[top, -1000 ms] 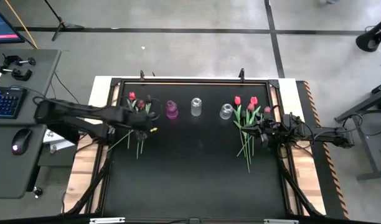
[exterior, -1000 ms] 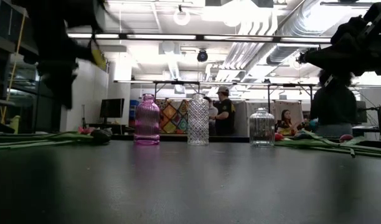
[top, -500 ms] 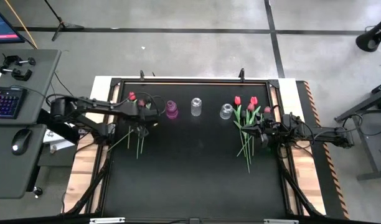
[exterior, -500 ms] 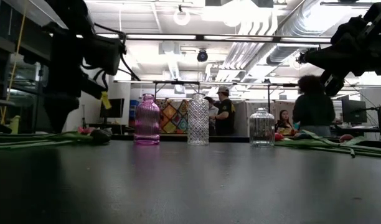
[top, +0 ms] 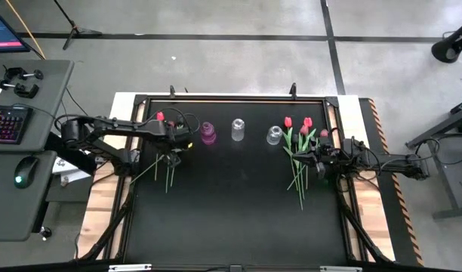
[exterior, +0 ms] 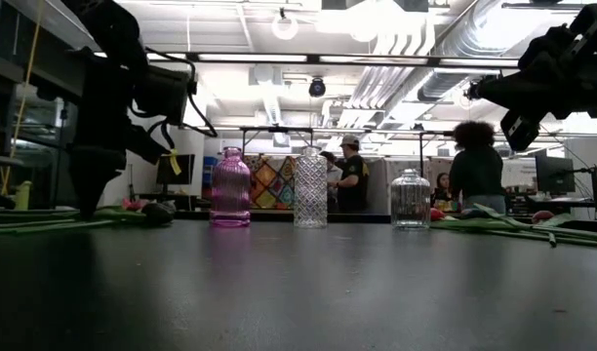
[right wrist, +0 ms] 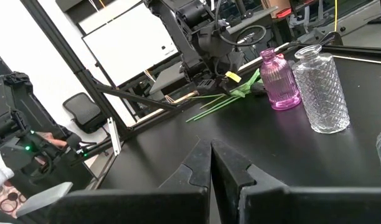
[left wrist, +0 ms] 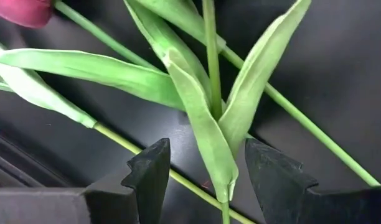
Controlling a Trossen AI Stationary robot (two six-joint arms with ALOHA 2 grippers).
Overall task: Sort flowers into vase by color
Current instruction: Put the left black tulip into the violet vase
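Observation:
Several tulips lie flat on the black table in two clusters. The left cluster [top: 164, 162] has a red head [top: 160, 116] toward the far edge. The right cluster [top: 300, 151] has red and pink heads. My left gripper [top: 173, 140] points down over the left cluster, open. In its wrist view its fingers [left wrist: 152, 171] stand on either side of a green leaf [left wrist: 203, 124] and thin stem, near a maroon head [left wrist: 22, 9]. My right gripper [right wrist: 210, 152] is shut and hovers over the right cluster [exterior: 513, 226].
Three vases stand in a row near the far edge: a pink one [top: 208, 133], a tall clear cut-glass one [top: 238, 129] and a short clear one [top: 274, 135]. The table's raised black frame [top: 216, 98] borders it. People move in the room behind [exterior: 474, 166].
My left gripper has swung toward the far edge and come down over the left flower cluster, now pointing down at the leaves. The right arm has kept still. A person has walked across the room behind.

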